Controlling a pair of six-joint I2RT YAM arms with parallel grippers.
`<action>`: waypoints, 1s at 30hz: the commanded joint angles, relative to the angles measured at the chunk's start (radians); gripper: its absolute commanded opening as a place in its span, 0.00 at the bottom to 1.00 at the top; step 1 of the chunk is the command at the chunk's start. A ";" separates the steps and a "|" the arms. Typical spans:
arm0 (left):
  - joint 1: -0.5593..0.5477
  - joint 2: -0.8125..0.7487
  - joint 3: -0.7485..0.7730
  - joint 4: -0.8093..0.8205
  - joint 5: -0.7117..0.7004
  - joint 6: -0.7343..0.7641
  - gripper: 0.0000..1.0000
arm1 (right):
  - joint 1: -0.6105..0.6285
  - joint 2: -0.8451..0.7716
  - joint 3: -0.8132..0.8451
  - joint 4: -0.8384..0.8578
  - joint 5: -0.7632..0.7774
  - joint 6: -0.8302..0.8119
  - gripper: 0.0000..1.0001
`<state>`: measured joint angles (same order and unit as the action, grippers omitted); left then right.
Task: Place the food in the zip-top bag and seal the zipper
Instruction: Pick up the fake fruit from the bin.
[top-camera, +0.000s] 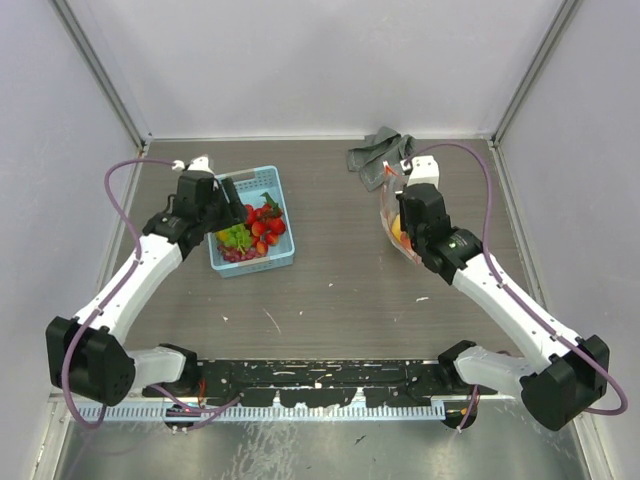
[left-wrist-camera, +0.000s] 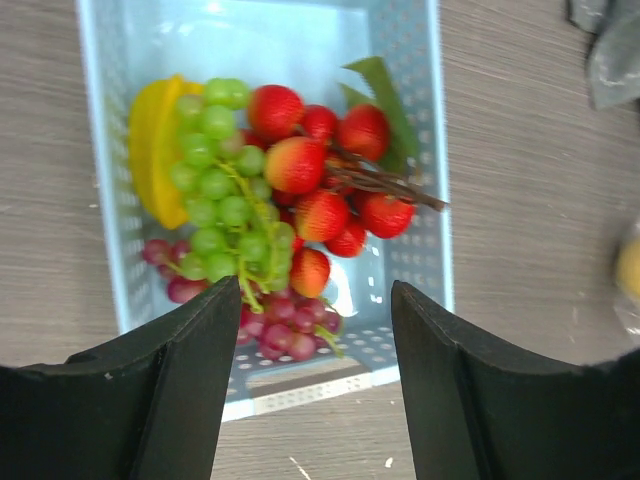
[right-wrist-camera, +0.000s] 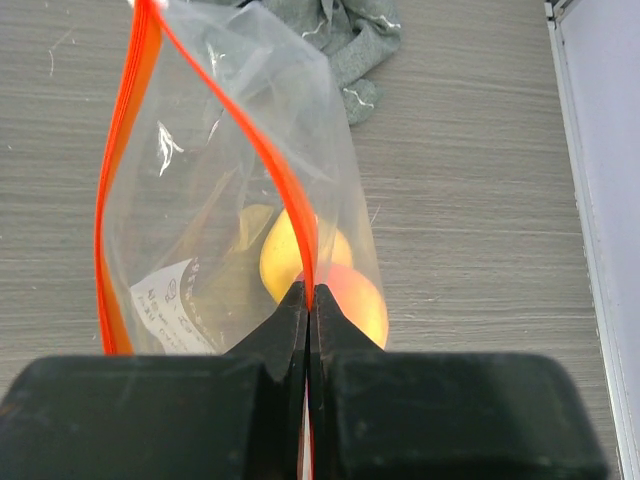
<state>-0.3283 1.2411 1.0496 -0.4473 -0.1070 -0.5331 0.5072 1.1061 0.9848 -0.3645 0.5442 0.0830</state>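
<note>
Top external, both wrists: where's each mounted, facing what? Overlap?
Top external: overhead and behind, looking down on the table; left arm, right arm show whole.
Left wrist: over the basket, facing down at its fruit; open left pincer at bottom.
Right wrist: behind the zip-top bag, grey cloth beyond; shut right pincer pinches the zipper.
Shared: basket, in top and left wrist.

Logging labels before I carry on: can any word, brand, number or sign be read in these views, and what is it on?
White printed label on the clear plastic zip-top bag with the red-orange strip: small dark print and a round mark, too blurred to read.
Light blue plastic basket: no text visible.
Crumpled grey cloth: no text visible.
</note>
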 joint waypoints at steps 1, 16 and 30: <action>0.067 0.016 -0.003 -0.005 -0.032 0.046 0.63 | -0.004 -0.029 -0.026 0.102 -0.013 -0.011 0.00; 0.118 0.217 0.056 -0.033 -0.180 0.107 0.51 | -0.004 -0.137 -0.075 0.130 -0.088 0.003 0.00; 0.121 0.409 0.152 -0.025 -0.224 0.146 0.43 | -0.004 -0.083 -0.083 0.137 -0.113 0.002 0.00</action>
<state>-0.2146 1.6066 1.1431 -0.4911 -0.2882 -0.4095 0.5064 1.0252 0.8989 -0.2832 0.4400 0.0814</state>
